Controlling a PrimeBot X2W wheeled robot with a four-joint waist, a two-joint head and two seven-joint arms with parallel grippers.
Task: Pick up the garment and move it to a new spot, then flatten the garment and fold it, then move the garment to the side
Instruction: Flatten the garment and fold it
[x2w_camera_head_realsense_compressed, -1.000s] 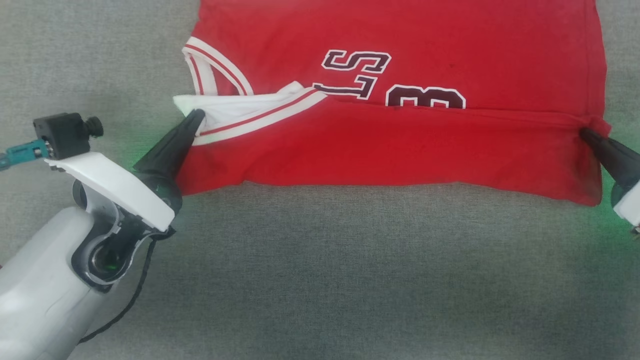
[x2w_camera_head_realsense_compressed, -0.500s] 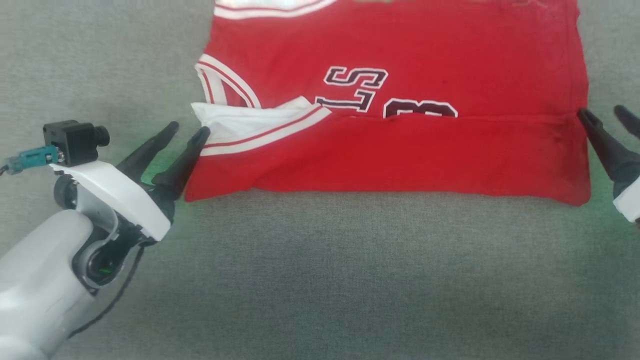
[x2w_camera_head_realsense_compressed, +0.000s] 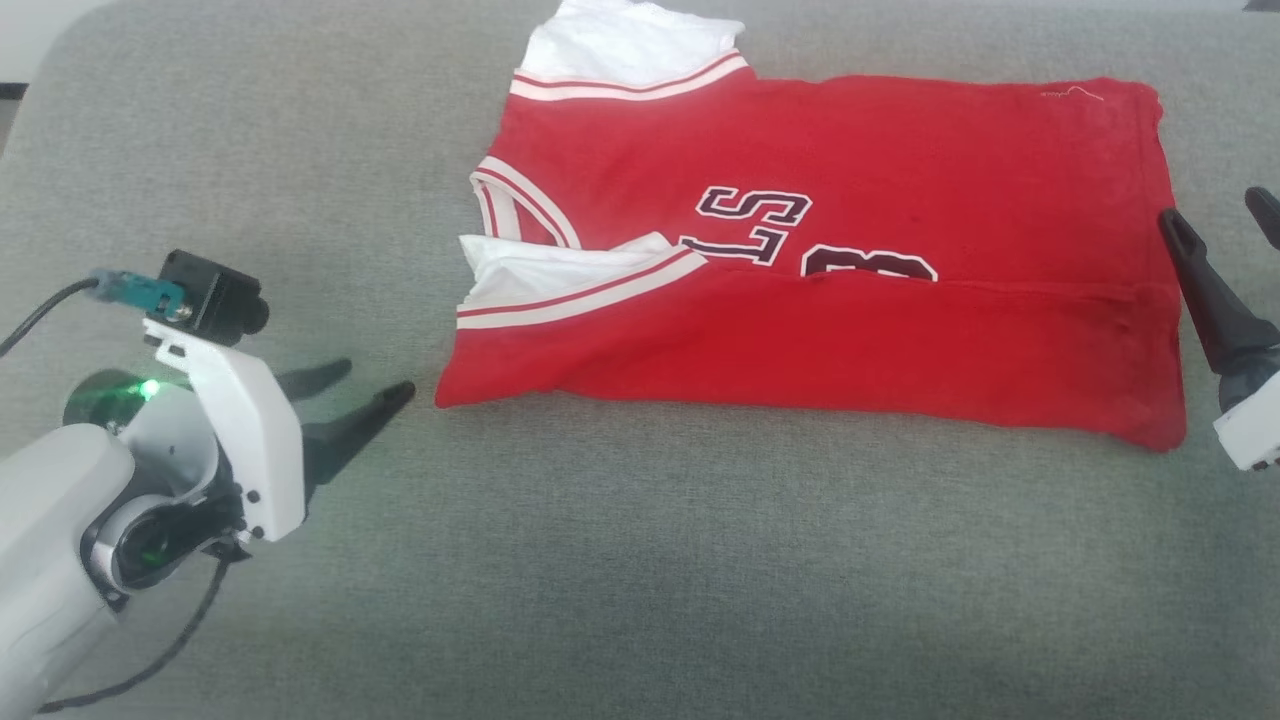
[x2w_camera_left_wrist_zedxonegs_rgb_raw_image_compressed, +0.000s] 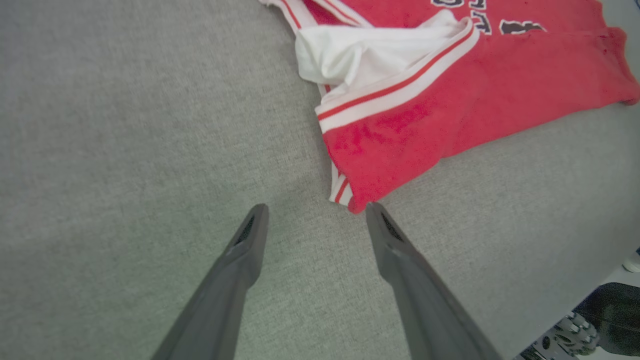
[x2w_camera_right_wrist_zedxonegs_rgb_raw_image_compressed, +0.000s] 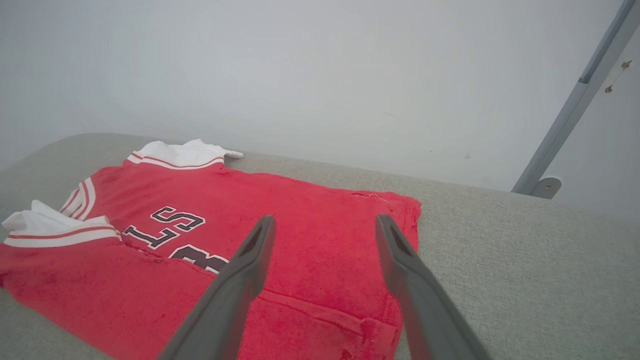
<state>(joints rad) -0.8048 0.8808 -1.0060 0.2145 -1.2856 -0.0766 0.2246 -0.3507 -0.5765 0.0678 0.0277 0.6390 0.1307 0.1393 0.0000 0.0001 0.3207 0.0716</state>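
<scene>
The garment (x2w_camera_head_realsense_compressed: 850, 220), a red shirt with white sleeves and striped trim, lies on the grey surface (x2w_camera_head_realsense_compressed: 640, 560) with its near part folded up over the white-outlined print. My left gripper (x2w_camera_head_realsense_compressed: 375, 382) stands open just left of the shirt's near-left corner, touching nothing. In the left wrist view that corner of the garment (x2w_camera_left_wrist_zedxonegs_rgb_raw_image_compressed: 380, 165) lies just beyond my open left gripper (x2w_camera_left_wrist_zedxonegs_rgb_raw_image_compressed: 314, 215). My right gripper (x2w_camera_head_realsense_compressed: 1220, 215) is open beside the shirt's right edge. From the right wrist the garment (x2w_camera_right_wrist_zedxonegs_rgb_raw_image_compressed: 310, 220) spreads below my open right gripper (x2w_camera_right_wrist_zedxonegs_rgb_raw_image_compressed: 325, 222), which hangs above it.
The grey padded surface extends wide toward me and to the left of the shirt. Its rounded far-left corner (x2w_camera_head_realsense_compressed: 60, 30) shows at the top left. A pale wall (x2w_camera_right_wrist_zedxonegs_rgb_raw_image_compressed: 300, 65) and a slanted grey bar (x2w_camera_right_wrist_zedxonegs_rgb_raw_image_compressed: 575, 100) stand behind the surface.
Both grippers let go of the folded edge, opened and drew back from the shirt. The head camera has tilted, so the shirt's far sleeve and far edge now show.
</scene>
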